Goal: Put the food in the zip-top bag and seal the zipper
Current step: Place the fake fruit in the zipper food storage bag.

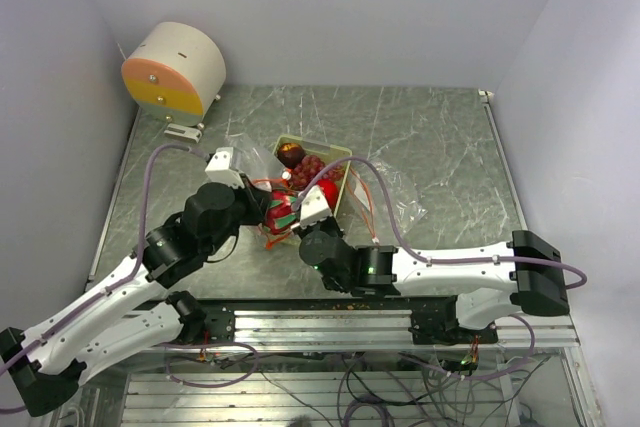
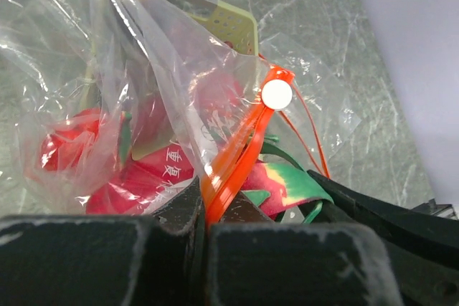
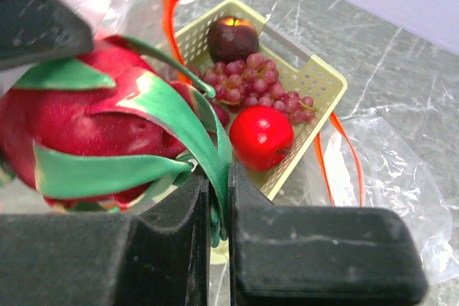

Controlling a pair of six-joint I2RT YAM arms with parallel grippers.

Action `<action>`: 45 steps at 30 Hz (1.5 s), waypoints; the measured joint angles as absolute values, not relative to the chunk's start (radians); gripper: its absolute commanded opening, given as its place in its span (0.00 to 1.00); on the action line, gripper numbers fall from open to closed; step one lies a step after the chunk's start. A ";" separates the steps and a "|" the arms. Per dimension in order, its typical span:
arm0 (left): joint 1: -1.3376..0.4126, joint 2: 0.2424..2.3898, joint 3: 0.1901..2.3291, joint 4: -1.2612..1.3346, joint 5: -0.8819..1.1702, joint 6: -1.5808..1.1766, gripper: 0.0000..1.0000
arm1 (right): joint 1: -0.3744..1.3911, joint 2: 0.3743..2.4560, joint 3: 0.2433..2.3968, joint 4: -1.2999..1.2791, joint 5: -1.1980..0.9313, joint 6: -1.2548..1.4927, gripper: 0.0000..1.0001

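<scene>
My left gripper [image 2: 212, 214] [image 1: 264, 209] is shut on the orange zipper strip [image 2: 237, 155] of the clear zip-top bag [image 2: 143, 69], holding its mouth up; a white slider [image 2: 277, 94] sits on the strip. Right beside it, my right gripper [image 3: 219, 213] [image 1: 297, 217] is shut on a green leaf of the pink-red dragon fruit [image 3: 86, 120] [image 2: 290, 184], which hangs at the bag's mouth. Behind, the pale green tray [image 3: 324, 80] [image 1: 338, 153] holds a red apple [image 3: 262, 137], a purple grape bunch [image 3: 251, 80] and a dark round fruit [image 3: 232, 37].
A second clear bag [image 1: 395, 202] spreads over the marbled table to the right of the tray. A round drum with a pink-and-yellow face [image 1: 175, 72] stands at the back left. White walls close in on both sides, and a metal rail [image 1: 400, 312] runs along the near edge.
</scene>
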State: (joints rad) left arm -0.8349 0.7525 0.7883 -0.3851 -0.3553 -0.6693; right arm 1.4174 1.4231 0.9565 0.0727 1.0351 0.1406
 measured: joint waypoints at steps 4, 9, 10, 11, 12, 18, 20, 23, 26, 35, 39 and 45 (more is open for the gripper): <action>-0.834 0.731 0.775 -0.361 -0.355 -0.693 0.07 | 1.391 1.432 0.957 0.142 1.079 0.160 0.00; -0.834 0.720 0.746 -0.325 -0.365 -0.708 0.07 | 1.359 1.432 0.926 0.238 1.014 0.159 0.00; -0.834 0.719 0.740 -0.322 -0.369 -0.709 0.07 | 1.356 1.432 0.916 0.250 0.980 0.158 0.00; -0.834 0.723 0.736 -0.320 -0.374 -0.709 0.07 | 1.354 1.432 0.904 0.266 0.939 0.157 0.00; -0.834 0.731 0.734 -0.319 -0.378 -0.710 0.07 | 1.355 1.432 0.892 0.281 0.905 0.158 0.00; -0.835 0.838 0.758 -0.314 -0.379 -0.703 0.07 | 1.388 1.458 0.868 0.300 0.848 0.166 0.00; -0.835 0.877 0.778 -0.308 -0.375 -0.699 0.07 | 1.394 1.468 0.868 0.308 0.859 0.171 0.00; -0.835 0.901 0.782 -0.294 -0.356 -0.698 0.07 | 1.401 1.489 0.870 0.316 0.911 0.184 0.00; -0.835 0.902 0.762 -0.263 -0.330 -0.705 0.07 | 1.400 1.539 0.904 0.317 0.983 0.184 0.00; -0.844 0.806 0.741 -0.278 -0.282 -0.719 0.07 | 1.270 1.551 0.931 0.311 1.010 0.262 0.00; -0.852 0.724 0.702 -0.300 -0.278 -0.741 0.07 | 1.226 1.480 0.921 0.348 1.007 0.268 0.00; -0.856 0.716 0.685 -0.287 -0.268 -0.759 0.07 | 1.226 1.467 0.921 0.377 0.960 0.237 0.00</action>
